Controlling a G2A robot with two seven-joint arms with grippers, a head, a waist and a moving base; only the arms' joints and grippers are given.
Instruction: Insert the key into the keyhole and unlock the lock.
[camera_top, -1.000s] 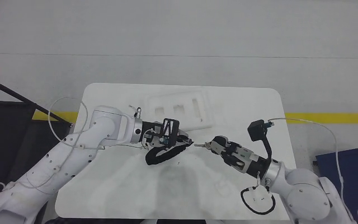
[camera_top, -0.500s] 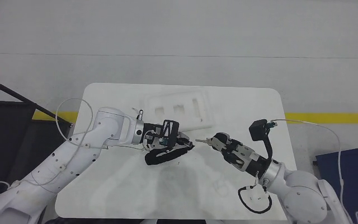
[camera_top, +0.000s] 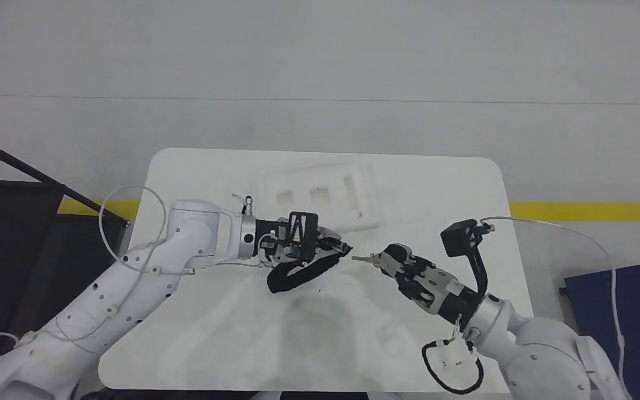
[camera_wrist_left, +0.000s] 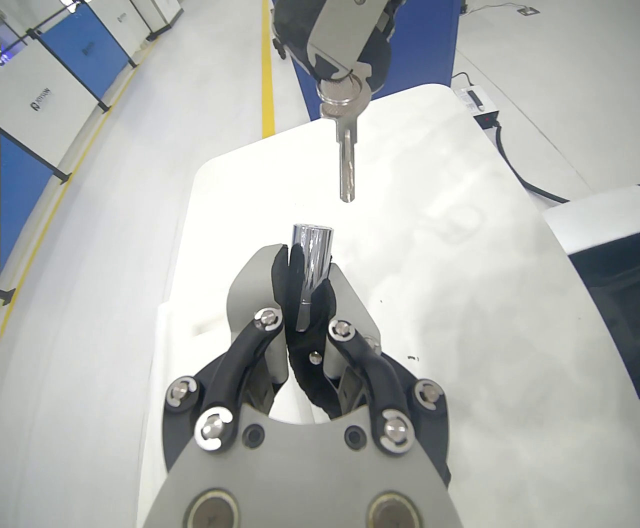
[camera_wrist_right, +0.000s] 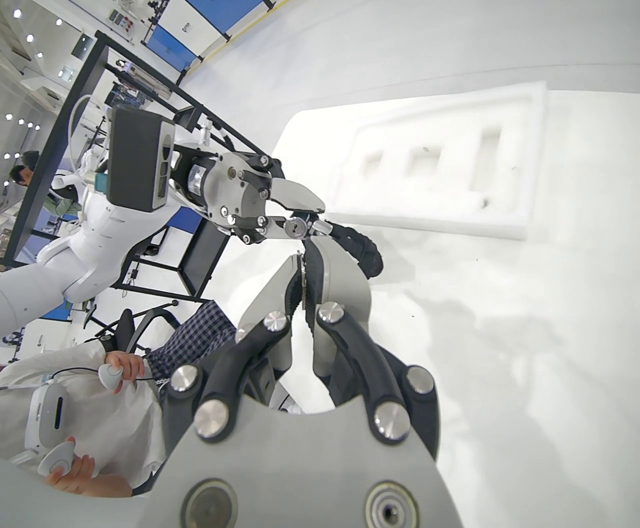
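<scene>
My left gripper is shut on the lock, a chrome cylinder with a black cable loop hanging under it. My right gripper is shut on the head of a silver key. The key's tip points at the cylinder's end, a short gap away and slightly off to one side. In the top view, the left gripper and right gripper face each other over the table's middle, with the key between them. The right wrist view shows the lock's keyhole face just beyond my right gripper.
A white foam tray with three rectangular recesses lies at the back of the white table, behind the left gripper. The table's front half lies bare below the two grippers.
The left gripper with the lock has shifted slightly right. The right gripper with the key wobbled up and back. A small gap still separates key tip and lock.
</scene>
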